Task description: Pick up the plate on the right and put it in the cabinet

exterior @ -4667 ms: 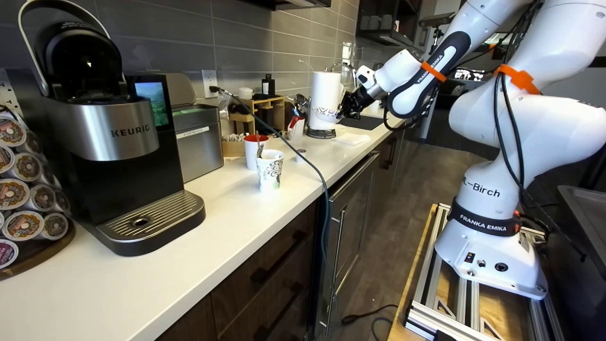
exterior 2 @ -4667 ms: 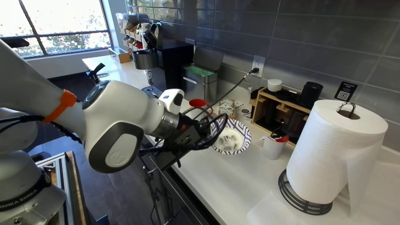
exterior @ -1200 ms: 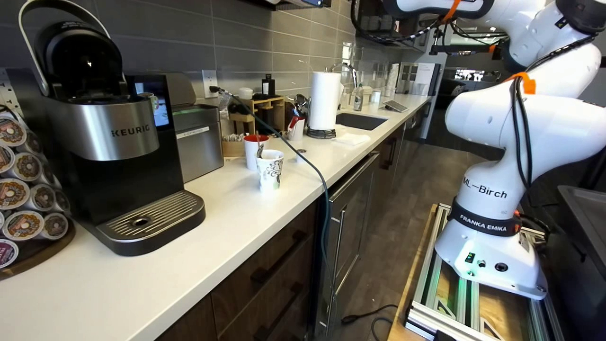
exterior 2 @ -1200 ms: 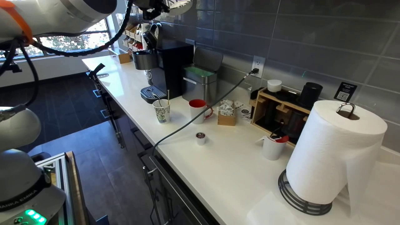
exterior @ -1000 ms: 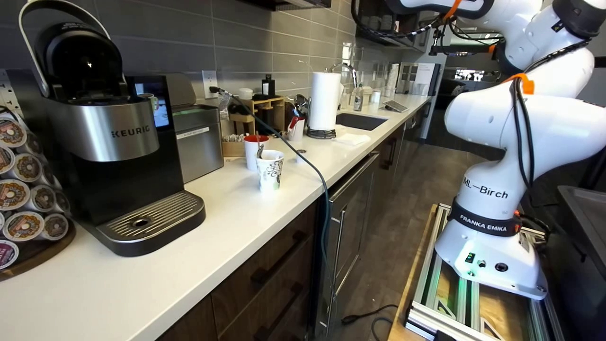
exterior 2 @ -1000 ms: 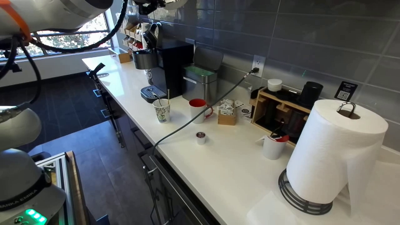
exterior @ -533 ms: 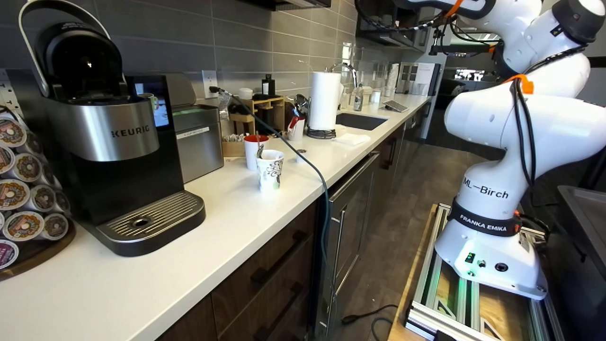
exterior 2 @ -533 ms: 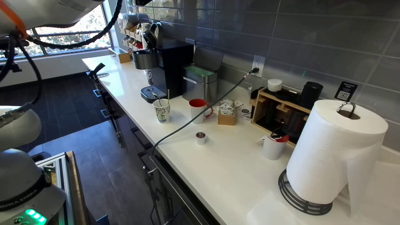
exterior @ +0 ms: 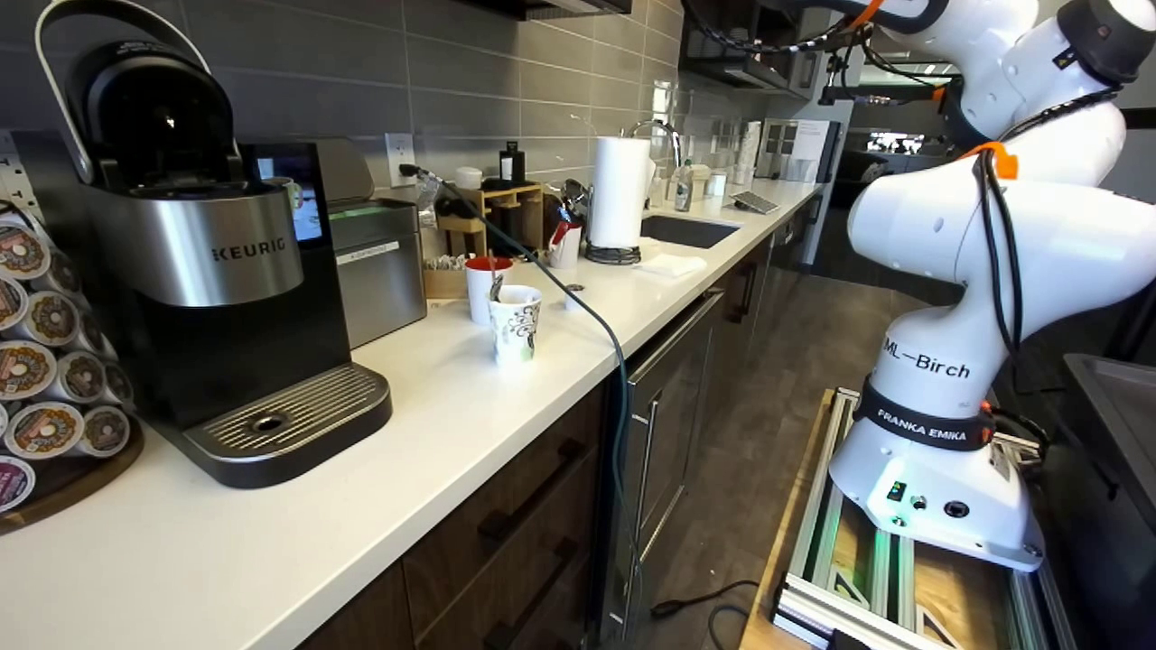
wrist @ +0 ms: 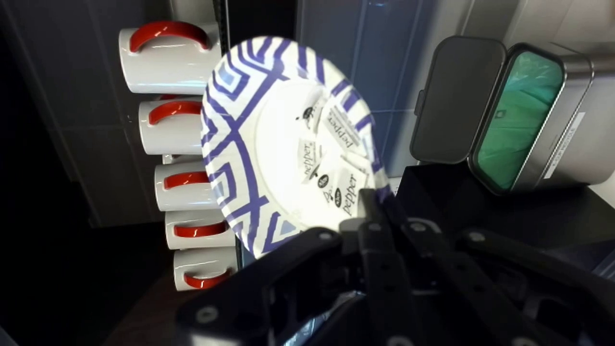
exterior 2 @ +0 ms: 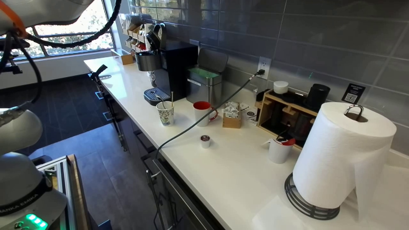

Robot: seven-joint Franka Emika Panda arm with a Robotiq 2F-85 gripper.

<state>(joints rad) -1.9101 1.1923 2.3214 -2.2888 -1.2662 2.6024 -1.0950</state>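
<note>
In the wrist view, the gripper (wrist: pixel 383 204) pinches the patterned plate (wrist: pixel 274 139) at its edge; pepper packets (wrist: pixel 342 129) lie on the plate. There the plate partly covers a row of red-handled white mugs (wrist: pixel 173 139); to its right, a metal bin (wrist: pixel 581 154) with a green liner (wrist: pixel 519 115) has its lid (wrist: pixel 459 101) raised. In an exterior view, the counter (exterior 2: pixel 223 182) bears a paper cup (exterior 2: pixel 165 115), a red-lined mug (exterior 2: pixel 200 115) and a coffee pod (exterior 2: pixel 205 142), with a paper towel roll (exterior 2: pixel 338 159) well apart.
</note>
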